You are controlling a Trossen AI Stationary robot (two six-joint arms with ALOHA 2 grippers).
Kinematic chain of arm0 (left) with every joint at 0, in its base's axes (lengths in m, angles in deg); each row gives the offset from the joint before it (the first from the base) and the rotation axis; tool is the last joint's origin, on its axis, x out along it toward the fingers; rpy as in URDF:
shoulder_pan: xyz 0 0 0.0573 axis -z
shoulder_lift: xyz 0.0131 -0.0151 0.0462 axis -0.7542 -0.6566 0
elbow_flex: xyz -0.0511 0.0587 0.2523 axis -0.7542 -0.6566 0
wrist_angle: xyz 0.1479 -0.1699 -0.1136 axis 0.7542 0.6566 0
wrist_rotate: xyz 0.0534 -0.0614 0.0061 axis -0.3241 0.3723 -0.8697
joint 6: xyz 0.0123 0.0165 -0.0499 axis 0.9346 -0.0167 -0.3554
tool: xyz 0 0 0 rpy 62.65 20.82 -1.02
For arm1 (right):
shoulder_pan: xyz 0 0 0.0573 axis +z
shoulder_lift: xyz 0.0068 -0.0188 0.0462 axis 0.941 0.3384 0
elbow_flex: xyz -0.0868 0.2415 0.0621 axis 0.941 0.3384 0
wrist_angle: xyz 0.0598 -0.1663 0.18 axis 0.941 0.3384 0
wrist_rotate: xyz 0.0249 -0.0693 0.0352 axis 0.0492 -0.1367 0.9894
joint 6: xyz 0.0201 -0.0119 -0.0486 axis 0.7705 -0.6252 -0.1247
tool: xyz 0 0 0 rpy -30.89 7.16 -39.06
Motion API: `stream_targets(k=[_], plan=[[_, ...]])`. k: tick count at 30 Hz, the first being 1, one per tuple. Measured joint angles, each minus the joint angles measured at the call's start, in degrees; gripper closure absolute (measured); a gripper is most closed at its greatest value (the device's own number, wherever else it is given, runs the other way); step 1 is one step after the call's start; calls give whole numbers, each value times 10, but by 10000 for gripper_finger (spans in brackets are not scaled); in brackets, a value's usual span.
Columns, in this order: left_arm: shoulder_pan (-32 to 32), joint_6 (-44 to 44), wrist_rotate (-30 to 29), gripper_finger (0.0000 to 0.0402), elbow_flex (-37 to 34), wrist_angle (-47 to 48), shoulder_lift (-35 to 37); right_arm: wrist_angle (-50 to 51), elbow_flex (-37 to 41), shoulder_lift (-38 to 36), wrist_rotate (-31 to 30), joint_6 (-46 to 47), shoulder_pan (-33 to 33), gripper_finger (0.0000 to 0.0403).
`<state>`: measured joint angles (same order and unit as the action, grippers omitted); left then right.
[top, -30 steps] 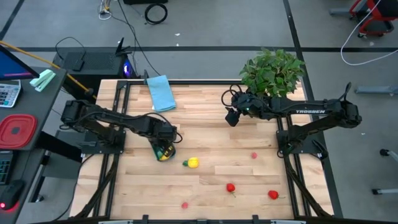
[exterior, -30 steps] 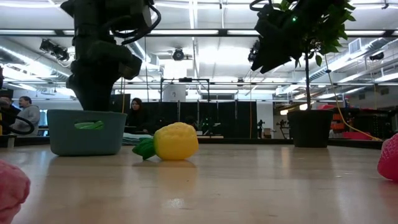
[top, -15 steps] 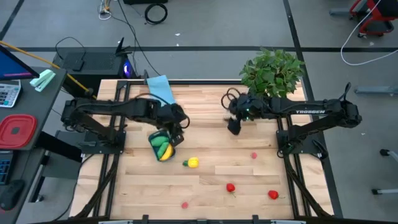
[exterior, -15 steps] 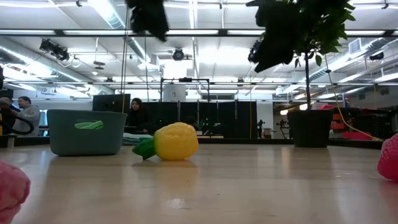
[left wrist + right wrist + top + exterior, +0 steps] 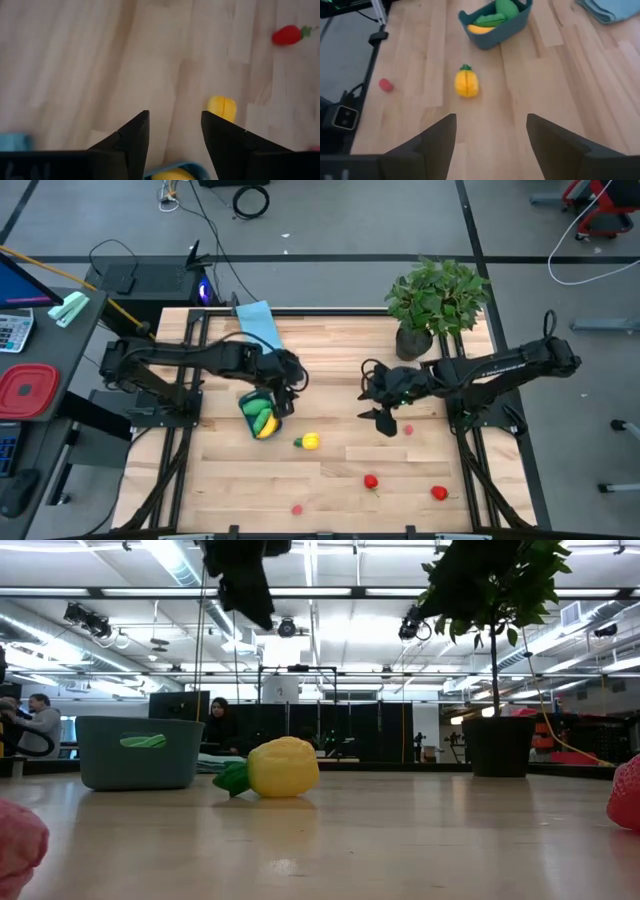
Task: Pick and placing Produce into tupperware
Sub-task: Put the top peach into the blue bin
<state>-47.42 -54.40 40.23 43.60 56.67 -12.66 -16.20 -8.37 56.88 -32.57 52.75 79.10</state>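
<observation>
The teal tupperware [image 5: 258,416] stands on the table left of centre, with a yellow banana and green pieces inside; the right wrist view shows the tupperware [image 5: 492,22] and its contents too. A yellow piece with a green stem [image 5: 308,442] lies on the wood just right of it, also seen as the yellow piece [image 5: 280,768] at table height. Tiny red pieces [image 5: 371,481] lie nearer the near edge. My left gripper [image 5: 285,385] hangs open above the tub's far right corner; its open fingers frame bare wood in the left gripper's own view [image 5: 175,117]. My right gripper [image 5: 385,420] is open over the table's middle right.
A potted plant [image 5: 437,298] stands at the far right, and its pot [image 5: 497,745] shows in the low view. A light blue cloth [image 5: 258,328] lies at the far edge. More red pieces [image 5: 438,493] lie near the right and near edges. Bare wood lies between the two grippers.
My left gripper has risen out of the tupperware and shifted toward the far edge and right, then stayed high. My right gripper has swung from beside the plant toward the near edge, over the table's middle right. The produce and the tub have not moved.
</observation>
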Motion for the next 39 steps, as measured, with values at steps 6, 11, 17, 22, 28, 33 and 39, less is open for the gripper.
stream_targets(k=[6,11,17,22,28,33,39], plan=[[17,-7,43,219,-61,-100,-14,-4,0,0,-5,20,22,151],[31,-9,53,219,-78,-152,-29,-11,0,0,-10,19,27,151],[48,-14,54,214,-78,-158,-44,11,0,0,-11,65,29,151],[64,-27,54,218,-78,-191,-64,128,0,0,-11,196,37,156],[74,-27,53,220,-77,-229,-85,348,0,3,-22,381,81,164],[73,-41,53,217,-78,-279,-94,379,19,4,-33,468,132,167],[72,-59,53,222,-77,-290,-92,343,91,5,-28,545,175,168]])
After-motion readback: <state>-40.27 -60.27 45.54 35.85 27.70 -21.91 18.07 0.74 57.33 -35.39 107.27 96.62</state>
